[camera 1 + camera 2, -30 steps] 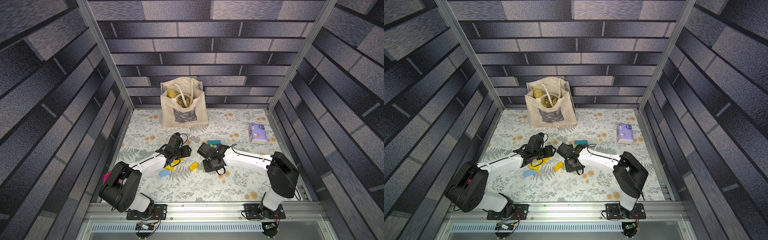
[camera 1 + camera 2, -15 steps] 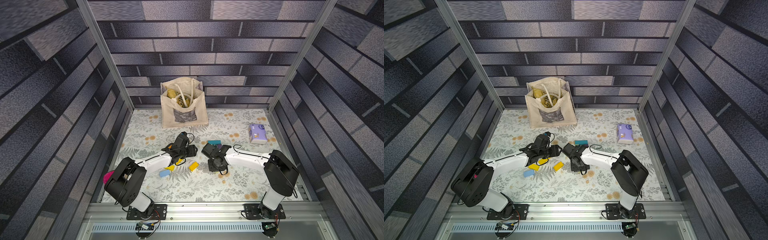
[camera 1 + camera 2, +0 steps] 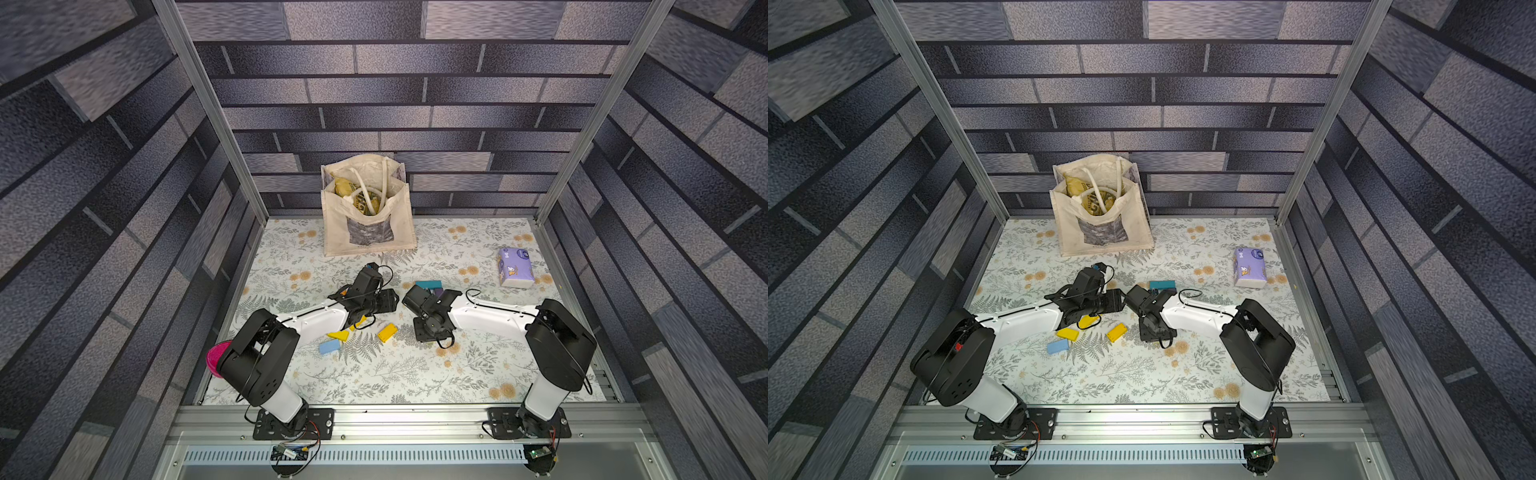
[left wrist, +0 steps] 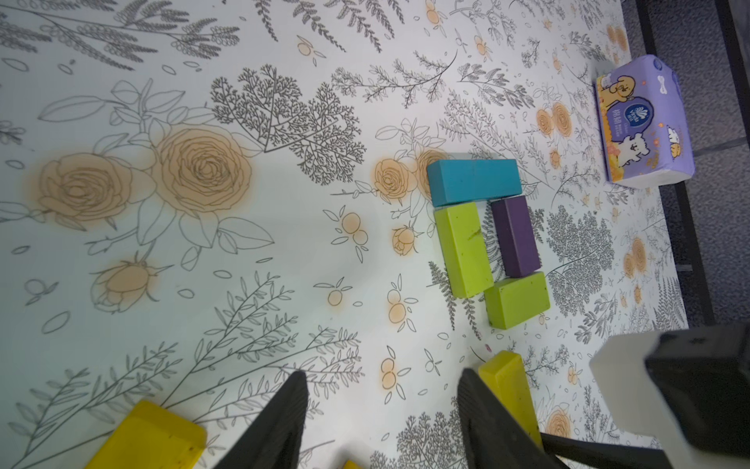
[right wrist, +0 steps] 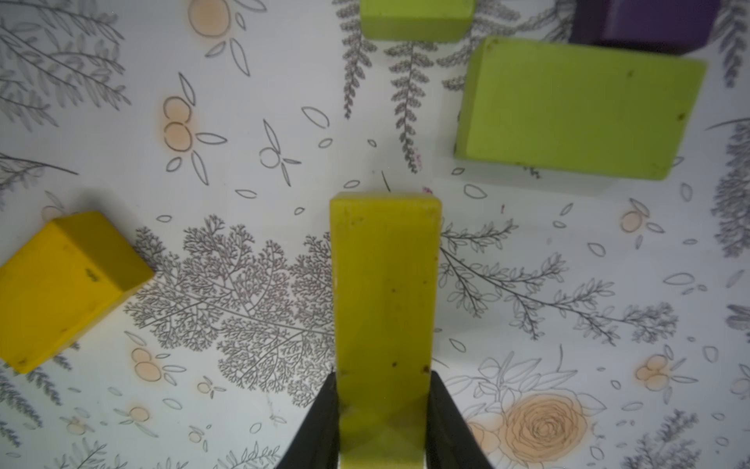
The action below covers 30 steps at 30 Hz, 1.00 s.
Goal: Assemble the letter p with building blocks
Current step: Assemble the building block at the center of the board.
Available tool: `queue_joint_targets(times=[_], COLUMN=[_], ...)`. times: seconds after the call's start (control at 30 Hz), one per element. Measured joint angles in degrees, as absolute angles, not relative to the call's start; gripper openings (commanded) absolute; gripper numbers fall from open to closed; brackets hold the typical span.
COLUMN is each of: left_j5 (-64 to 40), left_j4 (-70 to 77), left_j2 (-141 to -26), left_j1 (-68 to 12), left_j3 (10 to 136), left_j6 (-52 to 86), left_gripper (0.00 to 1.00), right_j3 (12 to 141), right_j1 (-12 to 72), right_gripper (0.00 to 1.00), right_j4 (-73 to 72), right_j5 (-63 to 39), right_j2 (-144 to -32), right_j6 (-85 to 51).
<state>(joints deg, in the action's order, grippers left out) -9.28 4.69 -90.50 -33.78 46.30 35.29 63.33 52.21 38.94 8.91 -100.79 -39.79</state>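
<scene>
My right gripper [image 5: 383, 373] is shut on a long yellow block [image 5: 384, 292], whose far end lies near a short lime green block [image 5: 576, 109]. In the left wrist view a teal block [image 4: 473, 180], a long lime green block [image 4: 462, 249], a purple block [image 4: 515, 235] and the short lime green one [image 4: 517, 300] form a loop, and the held yellow block [image 4: 507, 385] ends just short of it. My left gripper [image 4: 383, 373] stands open over bare mat. In both top views the two grippers [image 3: 388, 300] [image 3: 411, 297] nearly meet mid-table.
Loose blocks lie on the mat: yellow [image 3: 340, 334], orange [image 3: 387, 332], light blue [image 3: 329, 346]. A cloth tote bag [image 3: 365, 216] stands at the back wall. A purple tissue pack [image 3: 515, 268] sits at the back right, and something pink [image 3: 214, 357] shows behind the left arm.
My left arm has reached further toward the middle of the table. The right gripper, still holding the yellow block, has shifted slightly to the right.
</scene>
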Motion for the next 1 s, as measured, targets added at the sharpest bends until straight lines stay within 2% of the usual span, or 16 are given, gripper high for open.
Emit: queue_joint_targets(times=[0.13,0.2,0.27,0.33,0.47,0.53,0.63,0.7,0.87,1.0], left_j5=[-9.3,-9.3,-9.3,-9.3,-9.8,-10.7,-13.3,-14.6,-16.8,-17.9], left_j4=[4.8,4.8,4.8,4.8,5.0,5.4,6.3,6.5,6.5,6.2], left_j2=[-90.8,-90.8,-90.8,-90.8,-91.0,-91.3,-92.4,-93.1,-93.6,-94.1], left_j1=[-33.8,-33.8,-33.8,-33.8,-34.1,-34.5,-36.0,-37.4,-40.1,-40.9], left_j3=[46.3,46.3,46.3,46.3,46.3,46.3,46.4,46.4,46.4,46.4], left_j6=[35.3,35.3,35.3,35.4,36.0,36.3,36.7,37.0,37.6,37.5], left_gripper=[0.62,0.62,0.62,0.62,0.61,0.56,0.4,0.32,0.14,0.09], right_j3=[64.4,64.9,65.2,65.3,64.8,63.4,59.2,56.6,48.6,45.3], right_j1=[52.2,52.2,52.2,52.2,52.2,52.2,51.7,51.3,50.6,49.8], right_gripper=[0.39,0.48,0.63,0.69,0.75,0.74,0.68,0.59,0.25,0.0], right_j4=[39.1,39.0,39.0,39.0,39.2,39.1,38.5,38.0,33.7,31.3], right_j5=[8.6,8.6,8.9,9.2,10.0,10.1,8.6,6.5,-0.1,-3.8], right_j2=[-103.5,-103.6,-103.6,-103.6,-101.6,-97.8,-89.8,-86.6,-85.1,-85.2], right_j6=[-39.5,-39.2,-39.3,-39.0,-39.0,-39.4,-40.7,-42.0,-46.3,-48.6])
